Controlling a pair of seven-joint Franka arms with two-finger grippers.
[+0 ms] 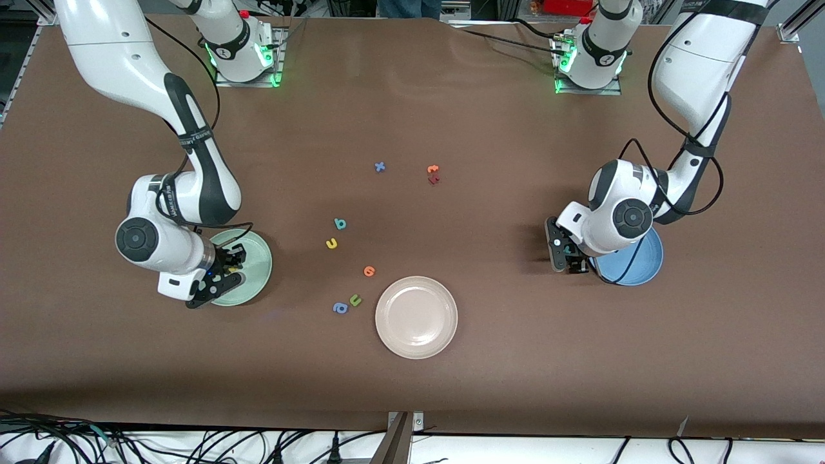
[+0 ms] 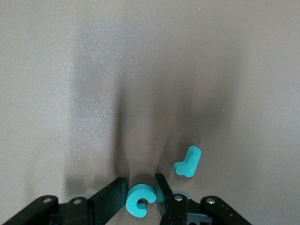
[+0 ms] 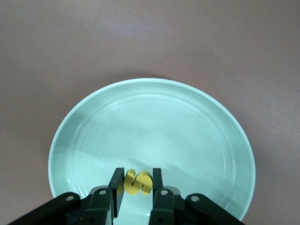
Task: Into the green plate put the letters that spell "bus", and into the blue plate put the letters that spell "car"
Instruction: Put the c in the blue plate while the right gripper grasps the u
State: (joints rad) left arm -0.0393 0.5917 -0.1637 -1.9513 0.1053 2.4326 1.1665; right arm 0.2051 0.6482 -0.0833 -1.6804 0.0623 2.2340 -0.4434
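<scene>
My left gripper [image 1: 568, 256] is down on the table beside the blue plate [image 1: 639, 265], on the side toward the table's middle. In the left wrist view its fingers [image 2: 139, 181] are closing on the teal "c" [image 2: 139, 202], and the teal "r" [image 2: 188, 162] lies loose on the table close by. My right gripper [image 1: 227, 265] hangs over the green plate [image 1: 256, 252]. It is opening around the yellow "s" [image 3: 137, 183] just above the plate's floor [image 3: 154, 122]. The teal "b" [image 1: 339, 223] and yellow "u" [image 1: 332, 243] lie mid-table.
A beige plate [image 1: 416, 317] sits nearer the front camera at mid-table. Around it lie an orange letter [image 1: 368, 270], a green "u" [image 1: 355, 299] and a blue "a" [image 1: 339, 308]. Farther off are a blue "x" [image 1: 379, 167] and an orange letter [image 1: 433, 169] touching a dark red one [image 1: 434, 180].
</scene>
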